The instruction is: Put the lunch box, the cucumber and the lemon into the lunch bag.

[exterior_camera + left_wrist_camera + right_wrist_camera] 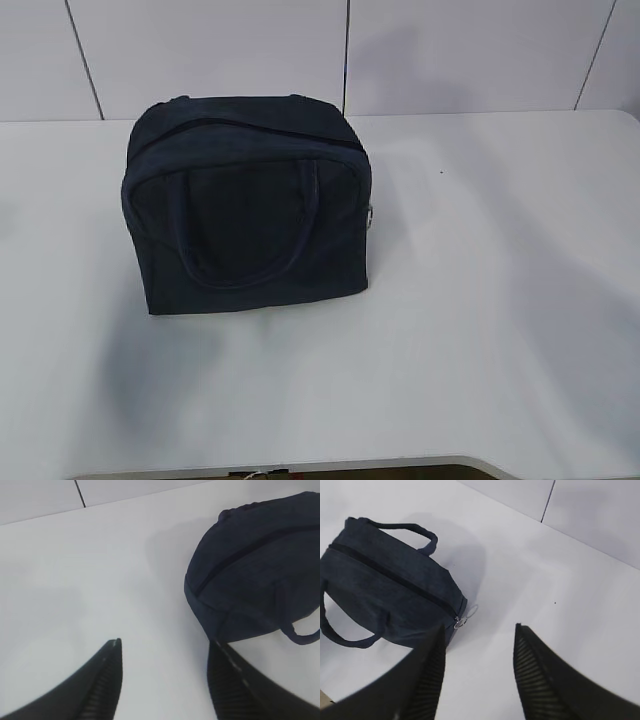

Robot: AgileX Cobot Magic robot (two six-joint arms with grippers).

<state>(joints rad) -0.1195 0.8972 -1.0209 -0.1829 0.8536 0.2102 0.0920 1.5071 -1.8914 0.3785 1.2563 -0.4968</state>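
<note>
Both end effectors agape above table (480, 330).

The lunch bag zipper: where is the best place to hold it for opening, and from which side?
Probably the silver ring pull, hanging at the end of the closed zipper on the lunch bag, at its right end in the exterior view. Approach from that side with the right gripper, whose jaws stand open nearby.

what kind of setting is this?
Probably a lab test bench: bare white table, plain white panel wall, and a lone zipped navy lunch bag staged on it.
</note>
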